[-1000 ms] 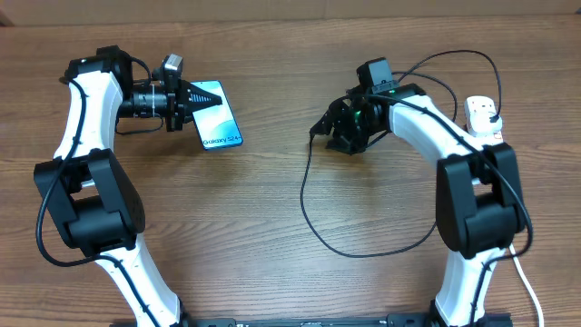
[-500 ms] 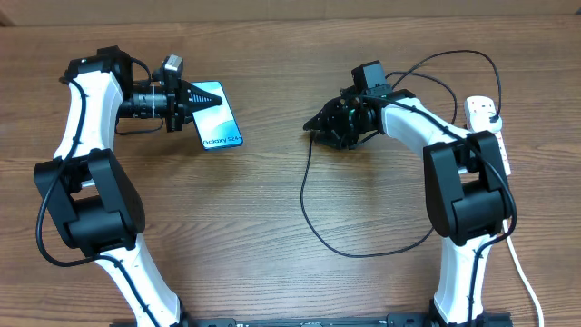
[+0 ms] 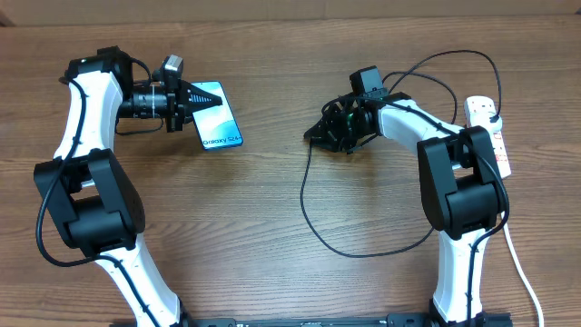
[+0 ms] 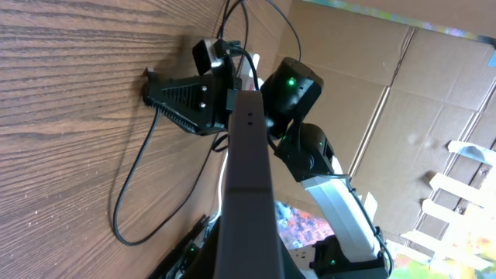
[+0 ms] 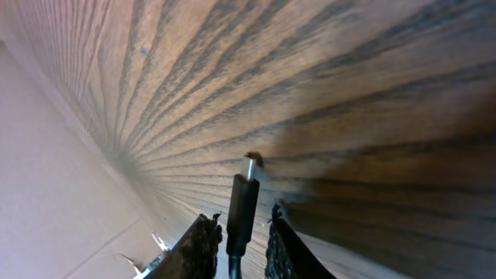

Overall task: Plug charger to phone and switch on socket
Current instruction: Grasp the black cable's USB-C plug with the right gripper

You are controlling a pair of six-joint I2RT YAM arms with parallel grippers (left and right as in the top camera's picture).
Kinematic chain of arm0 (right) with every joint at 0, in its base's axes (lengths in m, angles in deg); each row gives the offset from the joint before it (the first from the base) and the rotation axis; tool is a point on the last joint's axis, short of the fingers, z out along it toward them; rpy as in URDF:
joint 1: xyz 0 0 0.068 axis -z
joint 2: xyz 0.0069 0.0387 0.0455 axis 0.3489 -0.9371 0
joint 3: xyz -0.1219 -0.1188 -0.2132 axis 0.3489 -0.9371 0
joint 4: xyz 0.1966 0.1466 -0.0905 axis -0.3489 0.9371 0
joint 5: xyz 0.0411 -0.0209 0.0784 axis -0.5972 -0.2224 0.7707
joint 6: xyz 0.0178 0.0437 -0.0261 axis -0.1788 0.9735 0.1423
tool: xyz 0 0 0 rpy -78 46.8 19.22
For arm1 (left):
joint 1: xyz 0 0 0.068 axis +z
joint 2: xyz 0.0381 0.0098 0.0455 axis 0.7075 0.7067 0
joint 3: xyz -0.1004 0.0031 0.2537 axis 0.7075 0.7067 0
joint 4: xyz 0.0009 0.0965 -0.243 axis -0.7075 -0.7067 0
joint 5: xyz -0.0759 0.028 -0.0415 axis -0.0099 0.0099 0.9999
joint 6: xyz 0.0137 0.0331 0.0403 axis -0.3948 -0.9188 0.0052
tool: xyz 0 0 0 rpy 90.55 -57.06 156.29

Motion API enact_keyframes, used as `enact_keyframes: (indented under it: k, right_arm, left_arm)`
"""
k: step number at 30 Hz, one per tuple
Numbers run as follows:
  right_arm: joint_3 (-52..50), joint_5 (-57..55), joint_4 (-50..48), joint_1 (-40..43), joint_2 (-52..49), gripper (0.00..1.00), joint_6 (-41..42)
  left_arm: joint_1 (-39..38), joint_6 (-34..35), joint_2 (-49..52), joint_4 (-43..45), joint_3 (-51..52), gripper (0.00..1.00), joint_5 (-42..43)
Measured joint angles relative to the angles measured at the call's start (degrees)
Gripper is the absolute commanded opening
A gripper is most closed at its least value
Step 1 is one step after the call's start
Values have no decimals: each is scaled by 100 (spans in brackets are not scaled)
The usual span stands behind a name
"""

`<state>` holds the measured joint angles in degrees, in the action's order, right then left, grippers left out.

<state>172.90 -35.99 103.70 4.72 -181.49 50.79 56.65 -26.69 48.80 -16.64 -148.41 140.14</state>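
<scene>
1. charger point(image 3: 304, 195) — connector tip point(image 5: 246, 194) between the still-closing fingers of the right gripper point(image 3: 320, 130), pointing out; cable loops over the table point(image 3: 272, 272) centre-right.
2. phone point(image 3: 218, 118) — far left, clamped at one end by the left gripper point(image 3: 191, 98), well apart from the tip.
3. socket point(image 3: 482, 111) at the right edge, untouched.
4. Judged early: phone held, charger not yet, and mating, insertion and the switch are all left.
</scene>
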Motion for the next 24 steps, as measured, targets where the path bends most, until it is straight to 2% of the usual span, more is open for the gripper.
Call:
enact_keyframes:
  k: [5,12,24]
  right_arm:
    - [0,0,-17,-2,-26,4,17]
    - [0,-2,-22,-4,-26,4,-96]
    - [0,2,111,4,229,4,-887]
  left_arm:
    - [0,0,0,-2,0,4,9]
    - [0,-2,0,0,0,4,9]
    - [0,-9,0,0,0,4,7]
